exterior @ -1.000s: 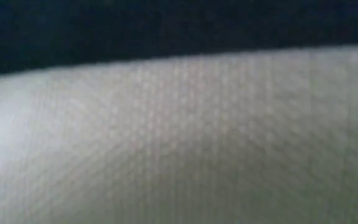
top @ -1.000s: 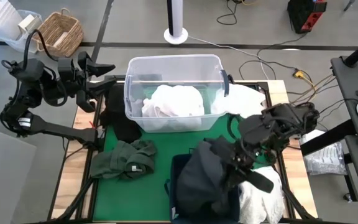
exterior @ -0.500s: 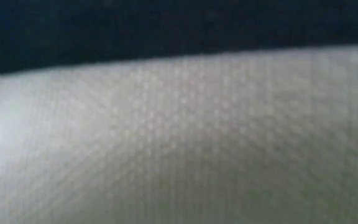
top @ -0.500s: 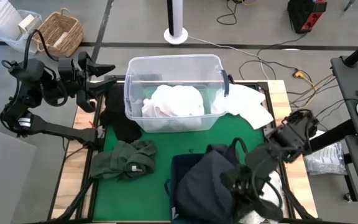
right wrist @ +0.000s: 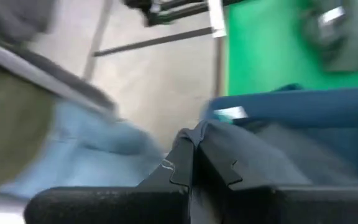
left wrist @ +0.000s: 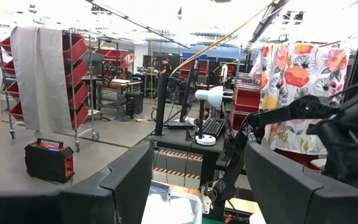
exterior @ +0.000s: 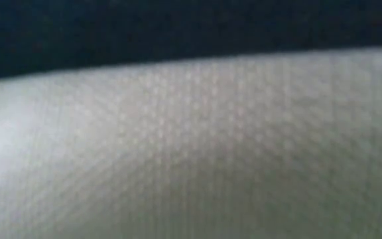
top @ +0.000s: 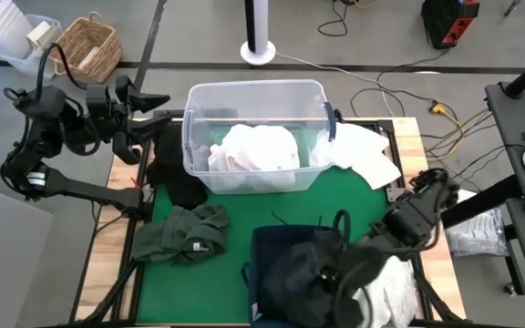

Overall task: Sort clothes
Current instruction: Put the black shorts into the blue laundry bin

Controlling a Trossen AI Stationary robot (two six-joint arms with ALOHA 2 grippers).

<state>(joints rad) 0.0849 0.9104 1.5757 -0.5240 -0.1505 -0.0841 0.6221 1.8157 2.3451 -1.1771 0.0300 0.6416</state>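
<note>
At the near edge of the table sits the navy blue bin, and a dark garment lies bunched up inside it, filling most of it. The right gripper is down over the bin with its fingers pressed together on a fold of that dark cloth. Just beside the bin, on its right, lies a crumpled white garment. To the left, on the green mat, is a dark green garment, wrinkled and in a heap. Farther back stands the clear plastic tub, with a soft white pile of clothes in it. Another white garment lies spread out at the tub's right side, and a black garment lies at its left. The left gripper waits at the far left corner, up off the table, with its fingers apart and nothing in them.
</note>
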